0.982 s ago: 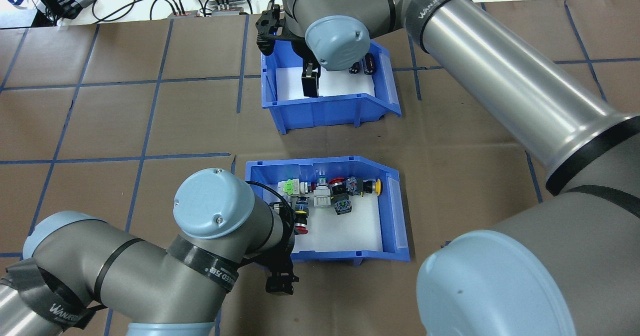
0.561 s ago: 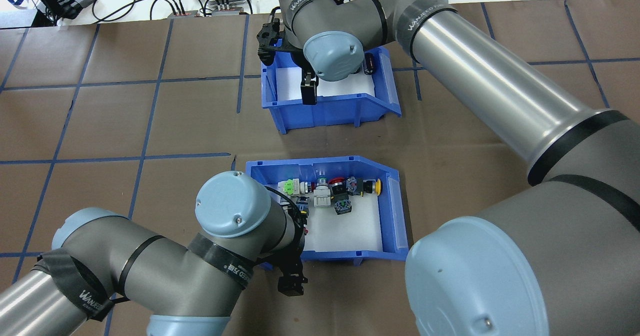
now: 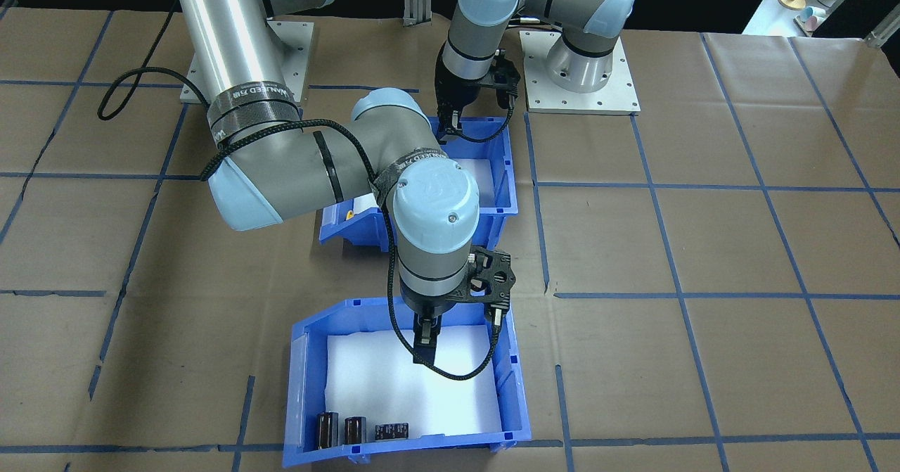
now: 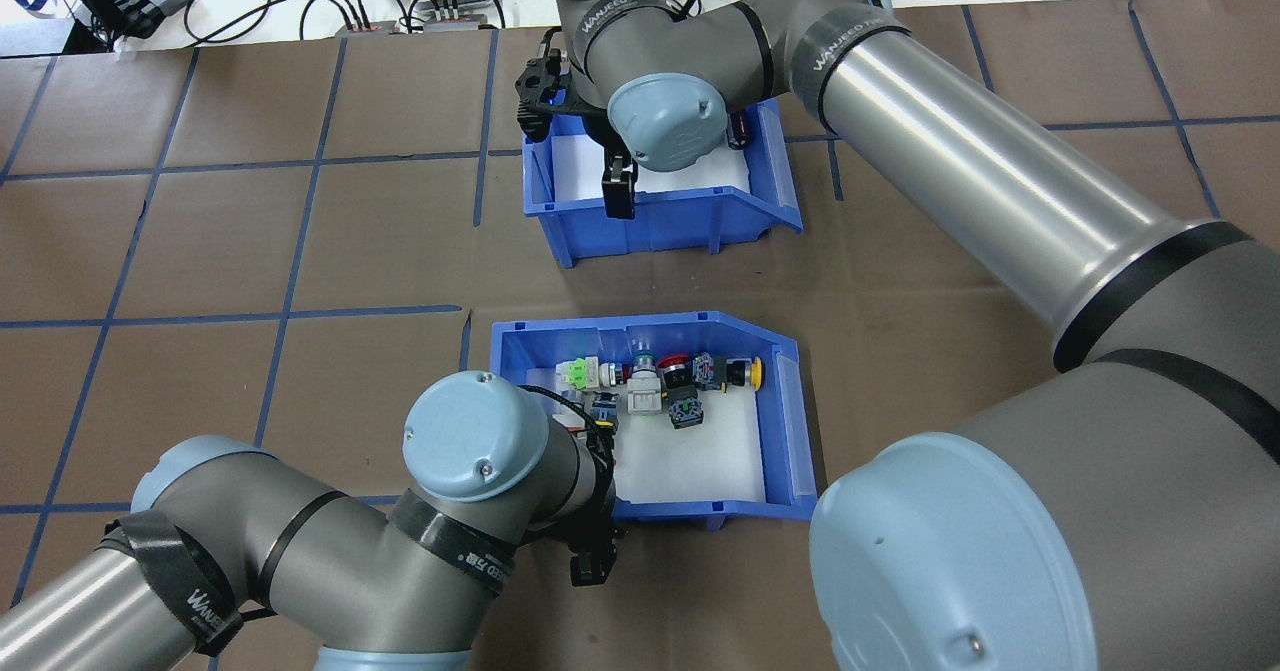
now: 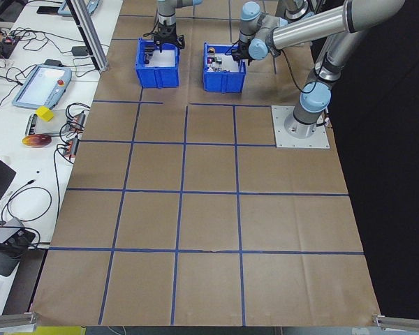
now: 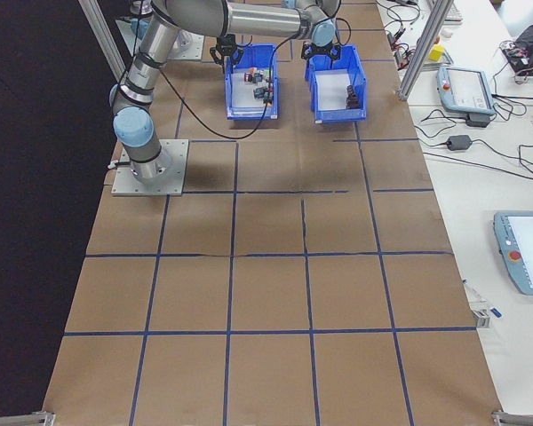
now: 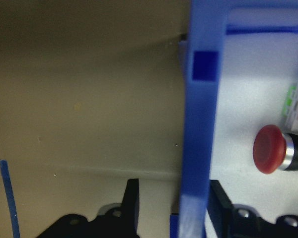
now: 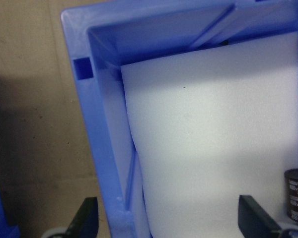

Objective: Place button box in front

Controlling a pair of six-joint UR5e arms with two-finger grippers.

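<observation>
The button box (image 4: pixel 640 329), a blue bin with a white foam floor, sits near the robot. A red mushroom button (image 7: pixel 269 148) and yellow (image 4: pixel 757 372) and green (image 4: pixel 577 376) switches lie inside. My left gripper (image 7: pixel 174 187) is closing, one finger on each side of the box's left wall near its front corner; in the overhead view my wrist hides it. My right gripper (image 3: pixel 460 335) is open over the far blue bin (image 4: pixel 770 201), its fingers clear of the foam. That bin holds dark cylinders (image 3: pixel 327 430).
Cables and small devices (image 4: pixel 430 11) line the far table edge. The two arm bases (image 3: pixel 576 71) are bolted to the table behind the button box. Blue tape lines grid the brown table. A side bench with pendants (image 6: pixel 466 89) runs past the far bin.
My left wrist has shifted right and closer to the button box's near-left corner. My right gripper's finger slid a little toward the far bin's near wall. Both bins stayed put.
</observation>
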